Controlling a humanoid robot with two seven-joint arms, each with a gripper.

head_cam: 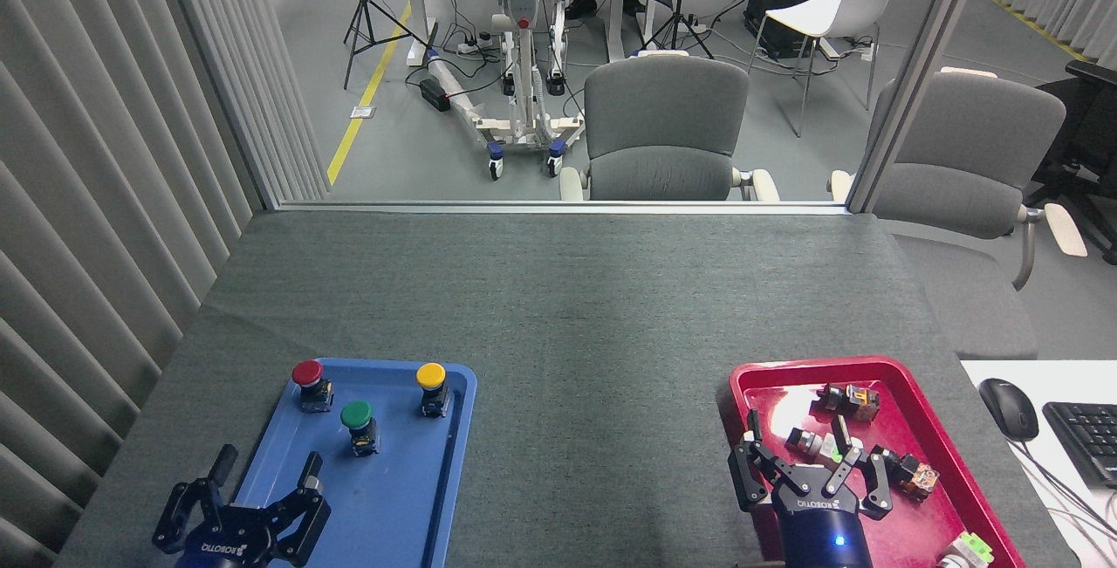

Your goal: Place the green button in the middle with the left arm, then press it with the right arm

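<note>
— Where is the small green button with the round dark green cap and black base?

— Upright in the flat blue plastic tray, between the red-capped button and the yellow-capped button, slightly nearer the robot.

— And the surface?

— A table covered in dark grey-green felt, its middle bare. A red plastic tray of small switch parts sits to the right. Beyond a glass partition stand grey office chairs on a grey floor.

— The fingers?

— The left gripper hovers over the blue tray's near-left edge, fingers spread apart, holding nothing. The right gripper hangs over the red tray, fingers splayed, empty.
</note>
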